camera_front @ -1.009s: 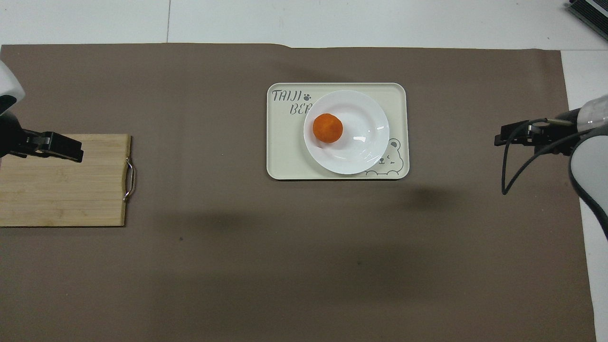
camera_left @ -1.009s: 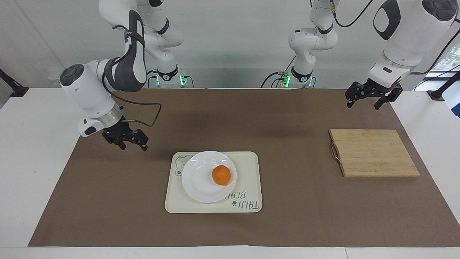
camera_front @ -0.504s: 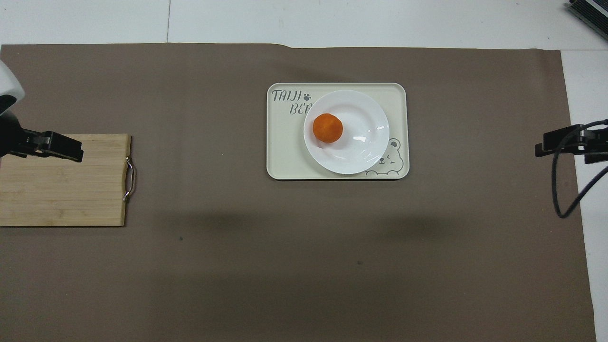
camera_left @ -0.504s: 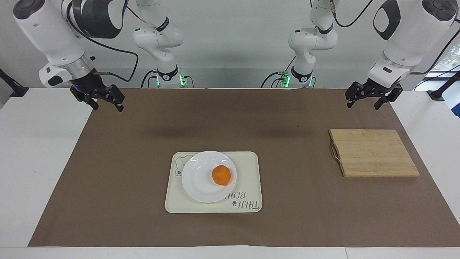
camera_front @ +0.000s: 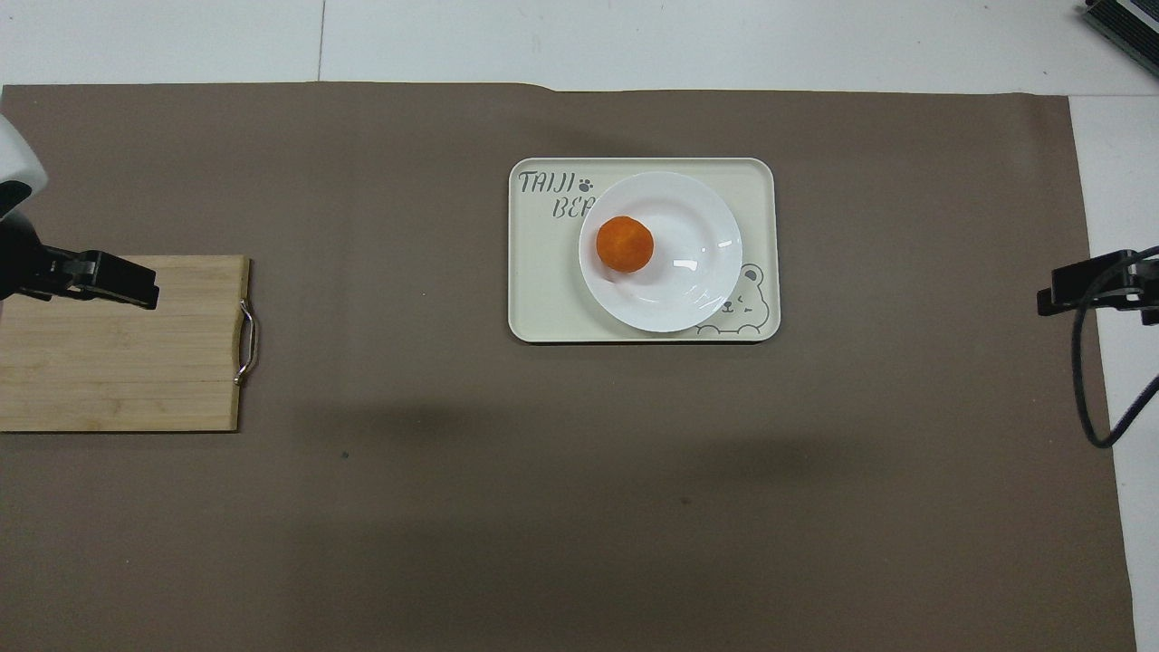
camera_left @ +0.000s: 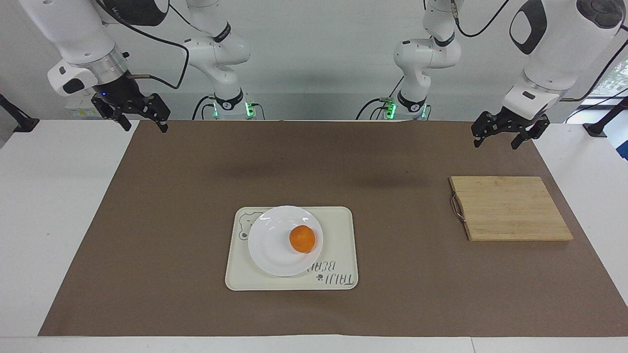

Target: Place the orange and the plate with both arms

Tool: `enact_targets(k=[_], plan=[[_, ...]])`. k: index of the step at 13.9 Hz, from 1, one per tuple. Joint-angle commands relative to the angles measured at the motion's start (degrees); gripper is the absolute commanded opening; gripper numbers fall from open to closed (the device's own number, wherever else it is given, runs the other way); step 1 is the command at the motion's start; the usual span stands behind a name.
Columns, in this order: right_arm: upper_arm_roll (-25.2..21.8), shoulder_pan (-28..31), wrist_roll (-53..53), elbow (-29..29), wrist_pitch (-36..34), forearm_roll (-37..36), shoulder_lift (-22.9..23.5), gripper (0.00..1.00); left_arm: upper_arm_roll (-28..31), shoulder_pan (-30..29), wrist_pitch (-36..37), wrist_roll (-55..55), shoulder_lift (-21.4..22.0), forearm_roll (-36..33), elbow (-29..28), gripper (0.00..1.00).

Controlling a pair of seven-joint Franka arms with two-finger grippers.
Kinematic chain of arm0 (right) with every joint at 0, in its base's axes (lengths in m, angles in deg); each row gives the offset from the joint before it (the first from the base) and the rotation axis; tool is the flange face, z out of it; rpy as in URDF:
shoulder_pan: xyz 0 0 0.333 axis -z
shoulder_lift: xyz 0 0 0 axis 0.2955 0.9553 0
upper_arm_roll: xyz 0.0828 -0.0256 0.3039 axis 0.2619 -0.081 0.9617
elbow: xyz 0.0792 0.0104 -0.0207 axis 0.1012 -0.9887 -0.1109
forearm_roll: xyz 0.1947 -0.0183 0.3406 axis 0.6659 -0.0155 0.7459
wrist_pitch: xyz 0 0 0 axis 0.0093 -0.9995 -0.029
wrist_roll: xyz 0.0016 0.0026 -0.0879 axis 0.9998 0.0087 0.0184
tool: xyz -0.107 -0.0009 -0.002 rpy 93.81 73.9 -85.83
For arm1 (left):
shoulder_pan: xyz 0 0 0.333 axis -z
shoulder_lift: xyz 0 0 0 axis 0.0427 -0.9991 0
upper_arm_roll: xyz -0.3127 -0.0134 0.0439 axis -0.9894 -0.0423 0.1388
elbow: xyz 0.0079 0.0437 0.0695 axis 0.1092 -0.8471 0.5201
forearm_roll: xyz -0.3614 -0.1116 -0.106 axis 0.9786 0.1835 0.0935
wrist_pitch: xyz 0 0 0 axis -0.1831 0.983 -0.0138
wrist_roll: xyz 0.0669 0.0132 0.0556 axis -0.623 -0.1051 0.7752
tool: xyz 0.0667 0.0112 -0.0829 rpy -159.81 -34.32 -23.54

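The orange point(camera_left: 302, 239) point(camera_front: 625, 244) rests on the white plate point(camera_left: 272, 247) point(camera_front: 697, 235), off centre toward the left arm's end. The plate stands on a cream bear-print tray point(camera_left: 338, 230) point(camera_front: 543, 290) in the middle of the brown mat. My right gripper point(camera_left: 146, 126) point(camera_front: 1050, 297) hangs open and empty, high over the mat's edge at the right arm's end. My left gripper point(camera_left: 495, 143) point(camera_front: 149, 294) waits open and empty over the mat at the left arm's end, close to the cutting board. Neither gripper touches anything.
A wooden cutting board point(camera_left: 510, 208) point(camera_front: 127, 362) with a metal handle point(camera_left: 457, 208) lies on the mat toward the left arm's end. The brown mat point(camera_left: 196, 196) covers most of the white table. A black cable point(camera_front: 1087, 398) dangles from the right arm.
My right gripper has risen and drawn back to the mat's edge at the right arm's end. The left arm, plate and orange have not moved.
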Motion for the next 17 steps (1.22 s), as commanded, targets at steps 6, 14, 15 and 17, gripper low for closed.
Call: enact_targets(k=[6,14,15,17], plan=[[0.91,-0.27,-0.8,-3.25,1.18,-1.83,-2.41,1.0,-0.34,-0.76,0.99,-0.95,-0.12,0.76,0.58,1.0],[1.53,1.4,-0.71,-3.16,1.26,-1.48,-2.41,1.0,-0.34,-0.76,1.07,-0.95,-0.12,0.76,0.58,1.0],[1.97,2.01,-0.71,-3.16,1.44,-1.48,-2.41,1.0,-0.34,-0.76,1.08,-0.95,-0.12,0.76,0.58,1.0],[3.8,4.28,-0.72,-3.16,1.44,-1.22,-2.41,1.0,-0.34,-0.76,1.07,-0.95,-0.12,0.68,0.58,1.0]])
